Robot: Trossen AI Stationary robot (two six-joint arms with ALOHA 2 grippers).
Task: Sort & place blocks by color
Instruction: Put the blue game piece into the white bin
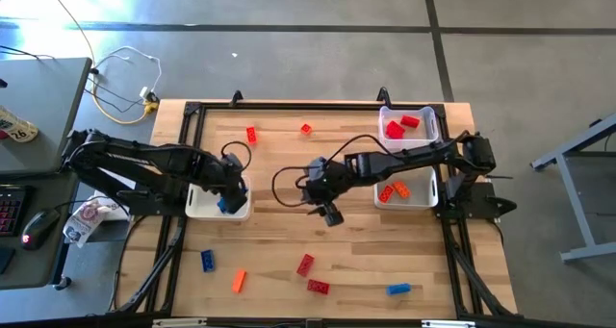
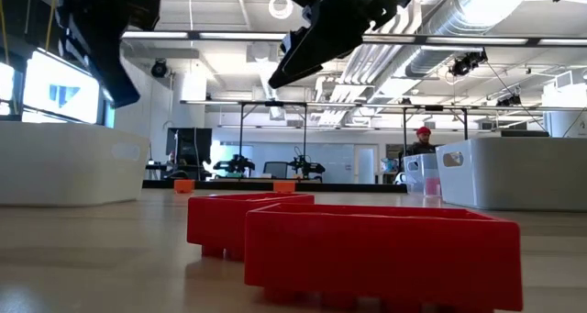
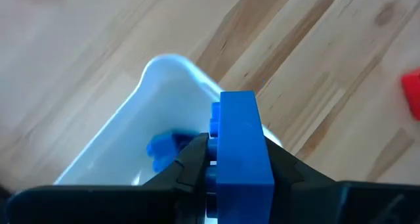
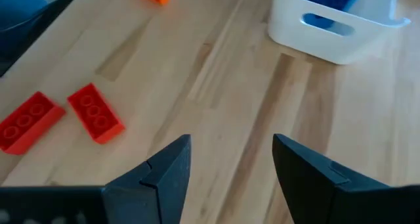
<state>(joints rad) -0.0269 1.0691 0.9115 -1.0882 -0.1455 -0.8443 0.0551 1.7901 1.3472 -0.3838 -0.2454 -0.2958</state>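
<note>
My left gripper (image 3: pixel 237 150) is shut on a blue block (image 3: pixel 239 129) and hangs over the corner of a white bin (image 1: pixel 207 209) at the table's left. Another blue block (image 3: pixel 161 150) lies in that bin. My right gripper (image 4: pixel 231 152) stands open above bare wood at the table's middle (image 1: pixel 329 215), with nothing between its fingers. Two red blocks (image 4: pixel 96 112) (image 4: pixel 26 124) lie on the wood a little beyond it. More blocks lie loose on the table: a blue one (image 1: pixel 208 261), an orange one (image 1: pixel 239 281) and another blue one (image 1: pixel 398 290). My left gripper pinches the blue block between its two fingers, one on the studded face (image 3: pixel 214 142) and one on the face opposite. The fingers point steeply down from above. The block sticks out past the fingertips, lifted clear above the bin's rim.
At the table's right stand a bin with red blocks (image 1: pixel 409 124) and a bin with orange blocks (image 1: pixel 406 189). Two small blocks (image 1: pixel 251 134) (image 1: pixel 306 129) lie near the far edge. A black frame (image 1: pixel 192 109) rims the table. A person (image 2: pixel 422 140) shows far behind it.
</note>
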